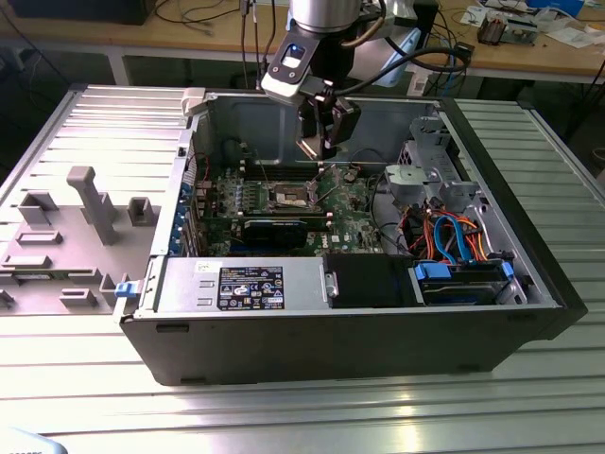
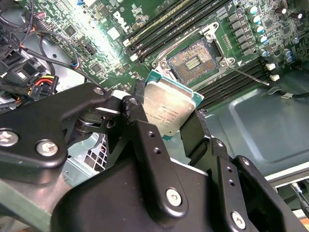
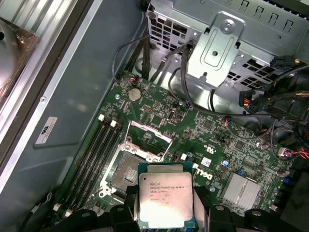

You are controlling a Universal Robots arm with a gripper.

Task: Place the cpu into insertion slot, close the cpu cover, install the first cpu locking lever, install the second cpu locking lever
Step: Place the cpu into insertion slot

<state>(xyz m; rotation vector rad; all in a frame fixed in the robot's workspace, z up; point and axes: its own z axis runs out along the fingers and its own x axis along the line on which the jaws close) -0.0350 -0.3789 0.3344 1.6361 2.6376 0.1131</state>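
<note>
Claw (image 1: 321,144) is clenched on the cpu (image 2: 169,107). You can see the grip in both wrist views: black fingers (image 2: 134,107) press on two opposite edges, and the silver top faces the cameras. In the first wrist view the cpu (image 3: 166,195) sits square between the fingers (image 3: 218,213), with a thin green rim showing round the metal top.

The cpu is not in the insertion slot (image 3: 126,166). It hangs in the air above the green board, just beside the slot. In the first wrist view one corner overlaps the slot's rim. In the second wrist view the slot (image 2: 193,60) is bare, with its contact field uncovered, and the cpu is apart from it.

The cpu cover (image 3: 145,128) is tipped up off the slot and stands at the slot's edge on the right in the exterior view. A thin lever (image 2: 251,76) is swung out from one slot corner and lies over the memory slots (image 2: 227,83) on that side.

In the exterior view, you've got the claw inside the open computer case (image 1: 378,340), above the slot (image 1: 288,197) and a touch to the exterior view's right of it. The case lies on its side on the ribbed metal counter (image 1: 284,407).
</note>
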